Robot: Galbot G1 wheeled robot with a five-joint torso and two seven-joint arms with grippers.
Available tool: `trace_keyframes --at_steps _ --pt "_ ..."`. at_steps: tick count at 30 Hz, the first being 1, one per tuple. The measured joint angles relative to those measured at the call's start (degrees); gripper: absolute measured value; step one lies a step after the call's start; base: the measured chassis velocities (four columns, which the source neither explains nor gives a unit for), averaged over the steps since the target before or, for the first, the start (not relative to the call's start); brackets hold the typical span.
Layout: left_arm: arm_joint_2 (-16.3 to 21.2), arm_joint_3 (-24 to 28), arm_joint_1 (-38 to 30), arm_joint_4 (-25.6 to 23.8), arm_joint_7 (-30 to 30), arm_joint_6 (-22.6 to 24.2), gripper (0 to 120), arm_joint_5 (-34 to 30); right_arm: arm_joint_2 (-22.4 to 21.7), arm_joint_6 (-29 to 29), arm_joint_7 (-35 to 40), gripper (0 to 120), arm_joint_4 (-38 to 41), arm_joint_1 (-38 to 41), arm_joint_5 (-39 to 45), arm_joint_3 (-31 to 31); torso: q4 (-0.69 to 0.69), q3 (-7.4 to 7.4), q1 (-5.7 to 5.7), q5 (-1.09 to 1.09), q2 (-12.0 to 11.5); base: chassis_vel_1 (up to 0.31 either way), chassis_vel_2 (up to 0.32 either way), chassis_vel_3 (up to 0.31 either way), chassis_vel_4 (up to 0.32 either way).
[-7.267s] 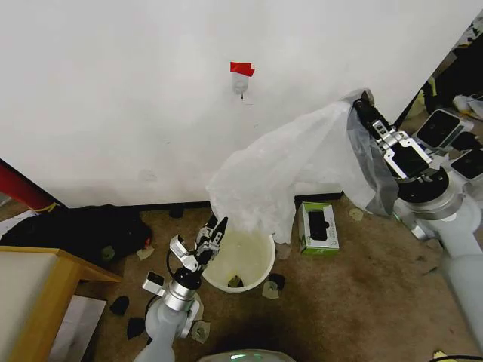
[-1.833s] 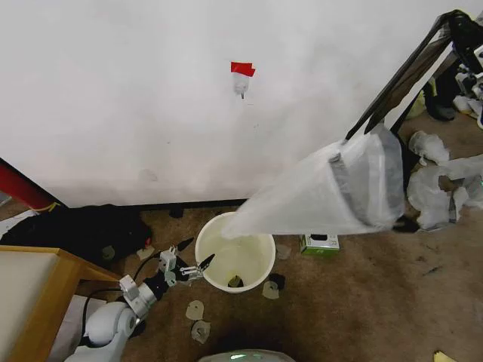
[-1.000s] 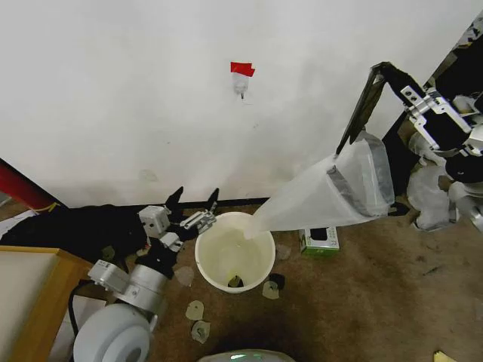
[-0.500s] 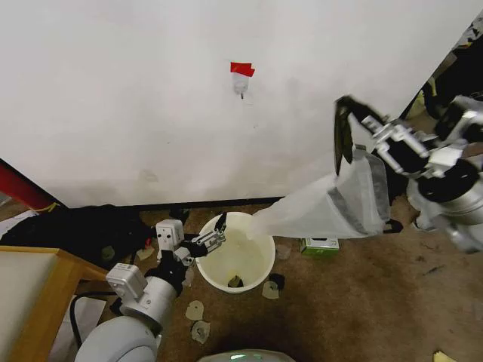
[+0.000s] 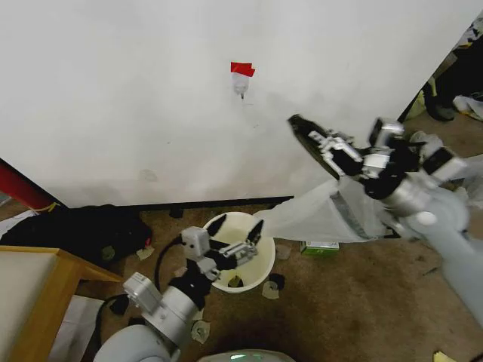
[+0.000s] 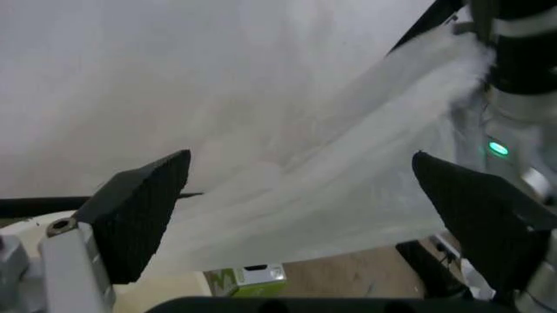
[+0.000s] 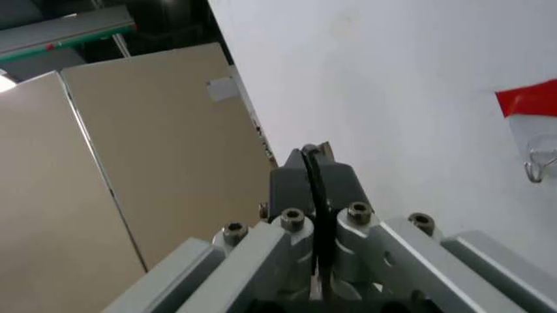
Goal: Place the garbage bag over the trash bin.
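Garbage bag [image 5: 324, 215] hangs stretched off my right arm, its tip reaching the trash bin [image 5: 266, 253] rim (not over it yet). Right gripper [image 5: 302, 127] has swung left, jaws clenched. Left gripper [image 5: 235, 235] moved over the bin, jaws open.

Trash bin [image 5: 260, 260]: on floor, centre, just before the wall [image 5: 113, 98].
Left gripper [image 5: 235, 235]: over the bin.
Garbage bag [image 5: 321, 215]: at 2 o'clock from bin, stretching toward the right gripper [image 5: 302, 128] at 1 o'clock.
Small box [image 5: 321, 246]: at 3 o'clock, under the bag.
Wooden table [image 5: 34, 290]: at 9 o'clock, well apart.
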Motion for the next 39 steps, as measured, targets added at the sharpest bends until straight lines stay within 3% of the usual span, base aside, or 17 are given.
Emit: trace_keyframes --at_steps 6,15,22,32,39 --pt "0.48 -1.19 -1.69 0.03 -0.87 0.85 100 4.60 5.59 0.36 -0.31 0 -5.86 6.46 -2.61 -7.34 0.04 0.01 0.00 0.04 0.00 0.000 0.000 0.000 0.000" --pt "0.32 1.91 -3.05 0.08 -0.78 3.57 100 2.96 6.98 0.97 -0.29 0 -7.40 9.88 -3.35 -13.15 0.00 0.00 0.00 0.04 0.00 0.000 0.000 0.000 0.000" --pt "1.80 3.85 -4.37 0.10 0.07 3.74 100 2.12 8.68 1.71 0.47 0 -8.45 10.09 -5.71 -15.60 0.01 0.00 0.00 0.04 0.00 0.000 0.000 0.000 0.000" --pt "1.09 4.72 -7.37 0.19 4.33 3.47 100 3.58 9.63 2.36 1.85 0 -8.02 10.03 -7.02 -17.07 0.02 0.00 -0.01 0.04 0.00 0.000 0.000 0.000 0.000" --pt "-0.26 6.10 -10.35 3.24 6.23 3.79 100 4.16 10.09 2.41 2.14 0 -7.73 10.30 -7.41 -17.40 0.02 0.00 -0.01 0.04 0.00 0.000 0.000 0.000 0.000"
